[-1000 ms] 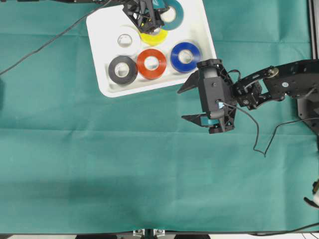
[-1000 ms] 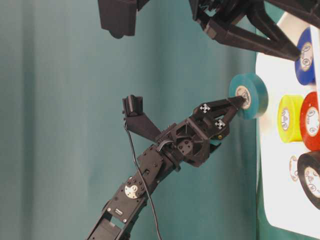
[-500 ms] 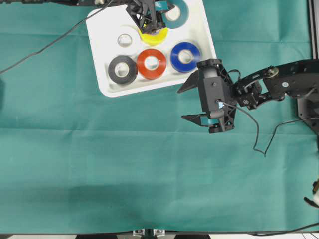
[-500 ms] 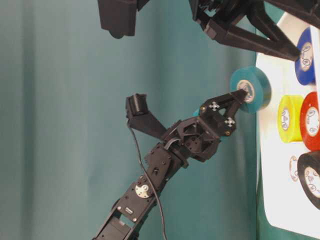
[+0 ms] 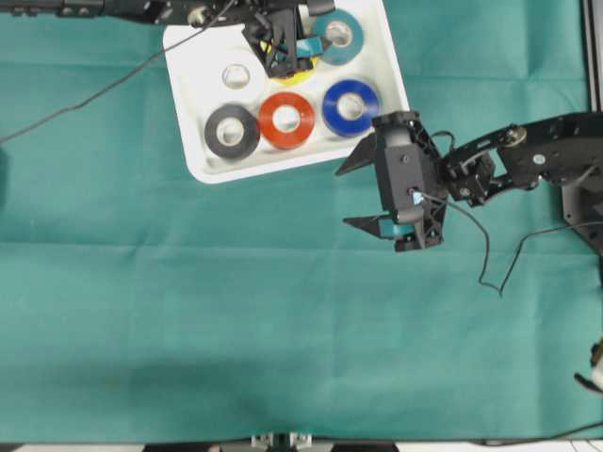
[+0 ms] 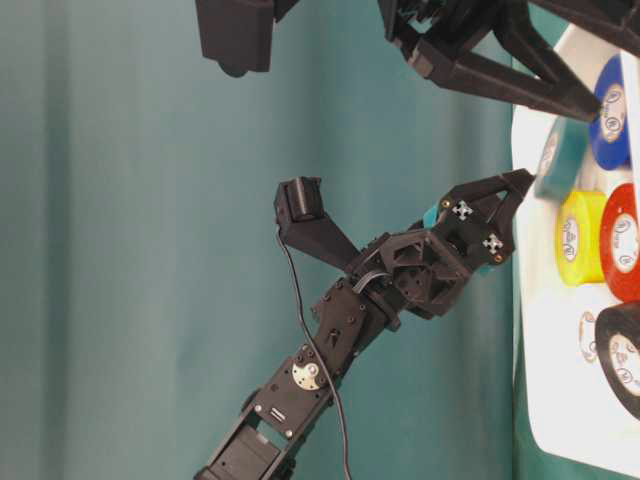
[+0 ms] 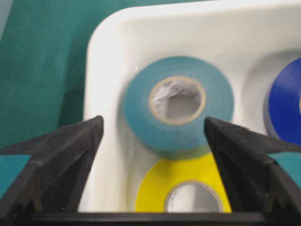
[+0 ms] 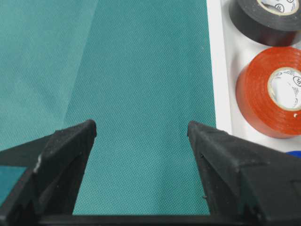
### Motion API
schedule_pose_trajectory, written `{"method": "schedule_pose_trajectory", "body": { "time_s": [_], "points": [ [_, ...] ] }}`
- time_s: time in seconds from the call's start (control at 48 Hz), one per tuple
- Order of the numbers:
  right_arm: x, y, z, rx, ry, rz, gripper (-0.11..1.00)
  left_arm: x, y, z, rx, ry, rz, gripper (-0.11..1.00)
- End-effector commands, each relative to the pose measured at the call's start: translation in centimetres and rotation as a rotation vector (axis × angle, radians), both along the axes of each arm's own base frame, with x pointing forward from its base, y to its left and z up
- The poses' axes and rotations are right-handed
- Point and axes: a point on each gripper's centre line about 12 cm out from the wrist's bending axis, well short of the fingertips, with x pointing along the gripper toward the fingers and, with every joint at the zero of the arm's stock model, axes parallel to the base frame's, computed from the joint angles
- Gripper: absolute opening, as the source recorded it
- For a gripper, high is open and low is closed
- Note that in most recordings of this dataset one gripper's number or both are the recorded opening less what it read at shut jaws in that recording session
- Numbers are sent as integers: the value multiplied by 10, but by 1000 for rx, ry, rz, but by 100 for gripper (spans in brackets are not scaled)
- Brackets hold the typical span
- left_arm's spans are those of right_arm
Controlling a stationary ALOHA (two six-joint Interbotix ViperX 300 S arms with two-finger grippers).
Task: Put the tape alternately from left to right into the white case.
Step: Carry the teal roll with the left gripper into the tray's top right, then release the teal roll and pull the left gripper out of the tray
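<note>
The white case (image 5: 391,66) holds six rolls of tape: white (image 5: 236,77), black (image 5: 232,131), red (image 5: 286,120), blue (image 5: 350,106), yellow (image 7: 155,188) and teal (image 5: 339,36). The teal roll (image 7: 141,113) is blurred. It sits in the case's far right corner beside the yellow one, free of both fingers. My left gripper (image 5: 309,38) hangs open just above the case, its jaws wide on either side of the teal roll (image 6: 560,160). My right gripper (image 5: 343,198) is open and empty over the cloth, just off the case's near right corner.
A green cloth (image 5: 236,311) covers the table. The case rim (image 8: 218,70) runs along the right of the right wrist view, with the red roll (image 8: 256,99) and black roll (image 8: 263,23) behind it. Cables (image 5: 490,273) trail beside the right arm.
The left gripper has opened and let go of the teal roll, which has dropped into the case beside the yellow one. The right arm has not moved.
</note>
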Motion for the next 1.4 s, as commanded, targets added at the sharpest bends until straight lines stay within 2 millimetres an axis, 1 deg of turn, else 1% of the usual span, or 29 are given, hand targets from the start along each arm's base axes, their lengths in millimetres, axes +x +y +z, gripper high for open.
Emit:
{"method": "schedule_pose_trajectory", "body": {
  "time_s": [0.0, 0.021, 0.042, 0.271, 0.458, 0.875, 1.021, 1.375],
  "points": [
    [4, 2, 7, 7, -26, 5, 86, 1, -2, 18, 18, -41, -5, 77],
    [4, 2, 7, 6, -26, 6, 86, 1, -2, 19, 19, -42, -5, 81],
    [4, 2, 7, 6, -26, 6, 86, 0, -3, 19, 18, -41, -5, 83],
    [4, 2, 7, 6, -26, 6, 86, -9, -6, 29, 23, -50, -6, 82],
    [4, 2, 7, 6, -26, 6, 86, -17, -15, 38, 25, -58, -18, 82],
    [4, 2, 7, 7, -26, 5, 86, -42, -59, 62, 23, -80, -85, 82],
    [3, 2, 7, 5, -24, 5, 86, -51, -78, 63, 14, -72, -119, 82],
    [3, 2, 7, 6, -24, 4, 86, -72, -125, 54, -24, -8, -208, 81]
  ]
}}
